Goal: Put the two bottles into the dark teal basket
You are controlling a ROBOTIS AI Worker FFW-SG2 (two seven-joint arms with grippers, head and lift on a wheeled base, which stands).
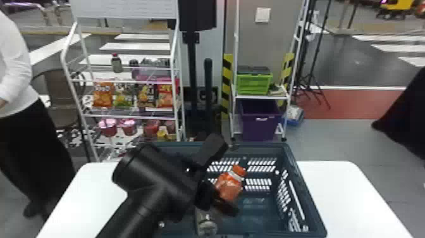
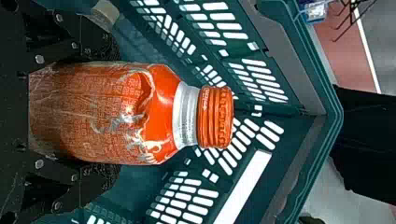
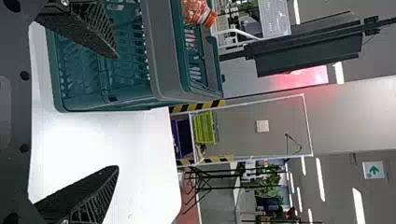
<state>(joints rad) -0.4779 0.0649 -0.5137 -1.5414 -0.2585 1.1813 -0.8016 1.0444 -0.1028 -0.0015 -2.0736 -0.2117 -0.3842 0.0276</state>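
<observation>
Dark teal basket [image 1: 304, 190] on the white worktop [image 1: 344, 190], mouth up, slotted walls. Left end effector [image 1: 218, 192] is down inside it, fingers closed against both sides of the orange bottle [image 1: 228, 187]. That bottle sits within the basket walls, tilted, its ribbed orange cap [image 2: 215, 116] aimed away from the wrist (a white band circles the neck just under it). Can't tell from here if its base touches the basket floor.

Second bottle [image 1: 206, 223], pale-capped, also inside the basket, near the left end effector and apart from its fingers. Its lean I can't make out.

Right end effector [image 3: 116, 112]: fingers spread wide, nothing between them, one finger in front of the basket's side as its wrist camera sees it, worktop beyond the gap.

Behind the worktop: snack bags [image 1: 102, 94] on a white rack [image 1: 64, 52]; farther right, a green crate [image 1: 254, 84] above a purple bin [image 1: 260, 126].
</observation>
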